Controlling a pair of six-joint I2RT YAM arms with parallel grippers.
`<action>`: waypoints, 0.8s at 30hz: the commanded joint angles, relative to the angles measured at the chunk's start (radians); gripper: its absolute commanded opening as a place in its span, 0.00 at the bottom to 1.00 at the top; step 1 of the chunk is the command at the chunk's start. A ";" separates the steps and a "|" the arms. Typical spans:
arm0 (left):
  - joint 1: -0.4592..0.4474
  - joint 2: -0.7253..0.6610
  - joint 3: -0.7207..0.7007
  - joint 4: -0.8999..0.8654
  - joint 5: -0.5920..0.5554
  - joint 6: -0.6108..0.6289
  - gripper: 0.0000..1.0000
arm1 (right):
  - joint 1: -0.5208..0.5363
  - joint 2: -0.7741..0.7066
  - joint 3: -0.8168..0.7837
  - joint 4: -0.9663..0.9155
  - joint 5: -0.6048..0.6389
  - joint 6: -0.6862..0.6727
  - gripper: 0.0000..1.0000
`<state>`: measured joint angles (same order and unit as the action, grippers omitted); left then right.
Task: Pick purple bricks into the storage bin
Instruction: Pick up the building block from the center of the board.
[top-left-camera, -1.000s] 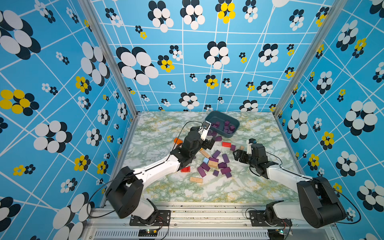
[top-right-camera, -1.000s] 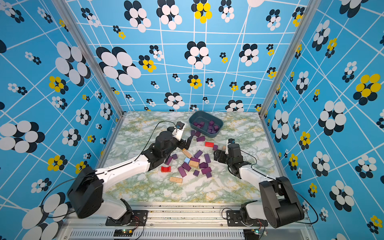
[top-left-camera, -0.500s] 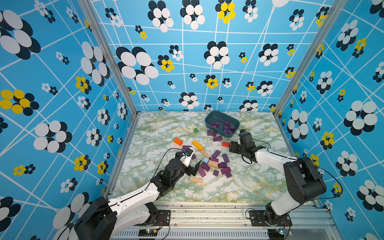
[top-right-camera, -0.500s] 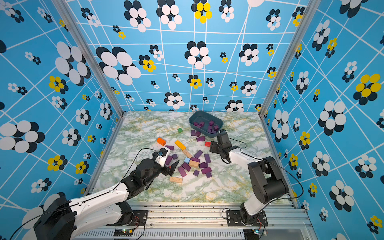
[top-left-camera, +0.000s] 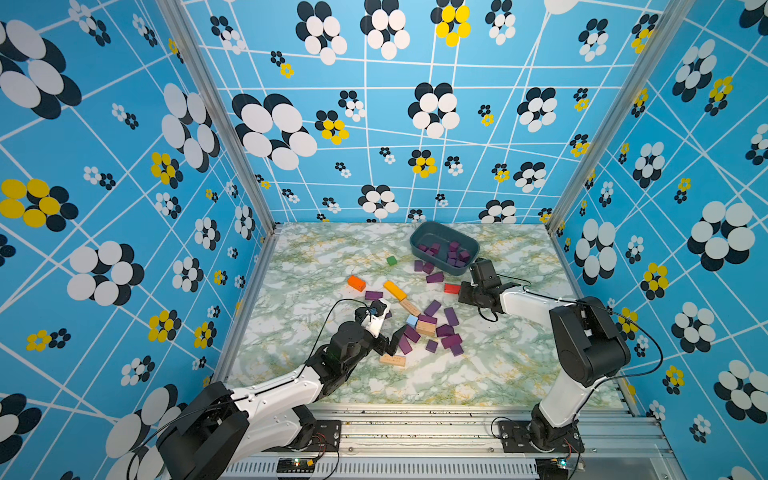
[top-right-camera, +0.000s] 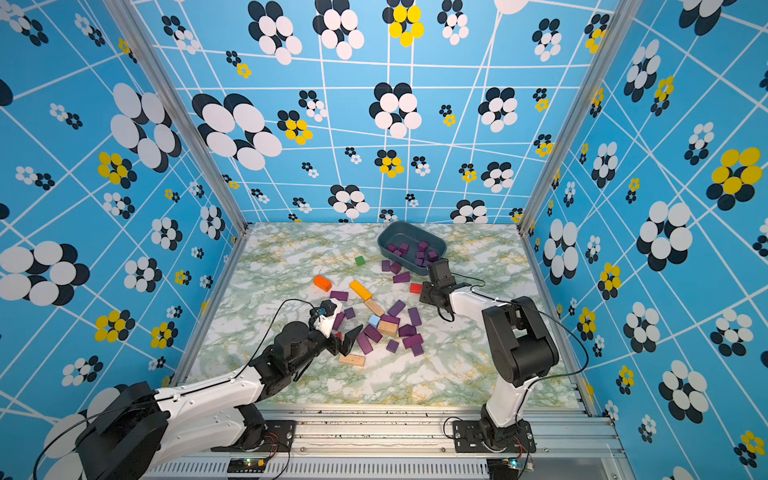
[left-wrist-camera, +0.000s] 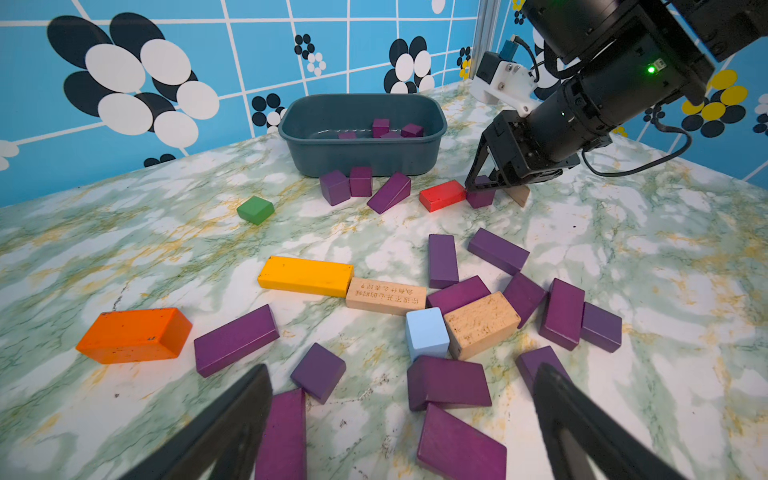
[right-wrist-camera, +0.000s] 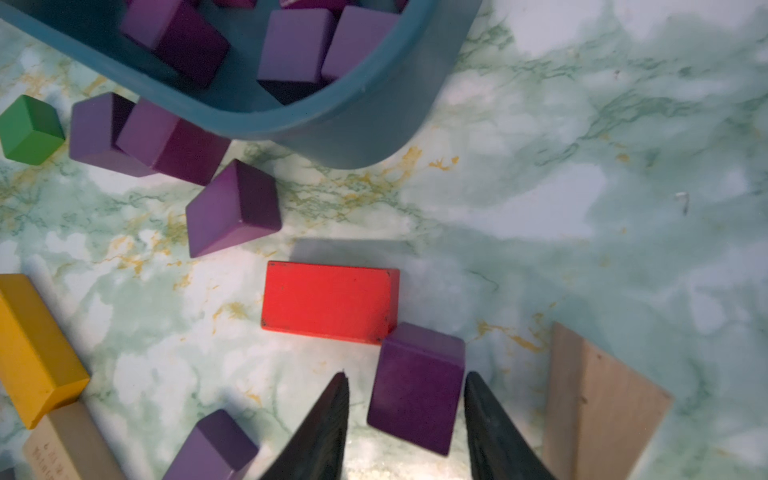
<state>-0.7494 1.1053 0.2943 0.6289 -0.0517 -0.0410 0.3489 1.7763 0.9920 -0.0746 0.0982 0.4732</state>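
The storage bin (top-left-camera: 420, 250) stands at the back right with several purple bricks inside. More purple bricks (top-left-camera: 451, 316) lie scattered in a pile mid-table, and three (left-wrist-camera: 360, 181) sit against the bin's front wall. My right gripper (right-wrist-camera: 405, 376) is low beside the bin, its jaws either side of a purple cube (right-wrist-camera: 415, 399); one finger touches it and a thin gap shows at the other. In a top view that gripper (top-left-camera: 462, 296) hides the cube. My left gripper (left-wrist-camera: 403, 370) hangs wide open over the near edge of the pile (top-left-camera: 392, 340), holding nothing.
A red block (right-wrist-camera: 328, 301) touches the cube's far corner, and a tan wedge (right-wrist-camera: 594, 407) lies just outside one right finger. An orange block (top-left-camera: 356, 282), yellow bar (top-left-camera: 395, 289), green cube (top-left-camera: 391, 260), light blue cube (top-left-camera: 411, 320) and tan blocks (top-left-camera: 392, 360) mix with the pile.
My left arm drew back from the bin to the near edge of the pile, still open. My right gripper moved over beside the red block, and its jaws narrowed around the purple cube.
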 joint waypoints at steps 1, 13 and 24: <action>-0.002 0.003 -0.001 0.016 0.009 -0.017 0.99 | 0.005 0.040 0.046 -0.060 0.030 -0.002 0.41; -0.002 -0.012 0.007 -0.023 -0.030 -0.010 1.00 | 0.005 0.156 0.190 -0.217 0.047 -0.030 0.20; -0.001 0.016 0.013 -0.021 -0.033 -0.023 0.99 | 0.005 -0.083 0.163 -0.198 -0.006 -0.031 0.21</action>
<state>-0.7494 1.1080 0.2943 0.6060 -0.0719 -0.0460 0.3496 1.7870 1.1496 -0.2722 0.1112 0.4488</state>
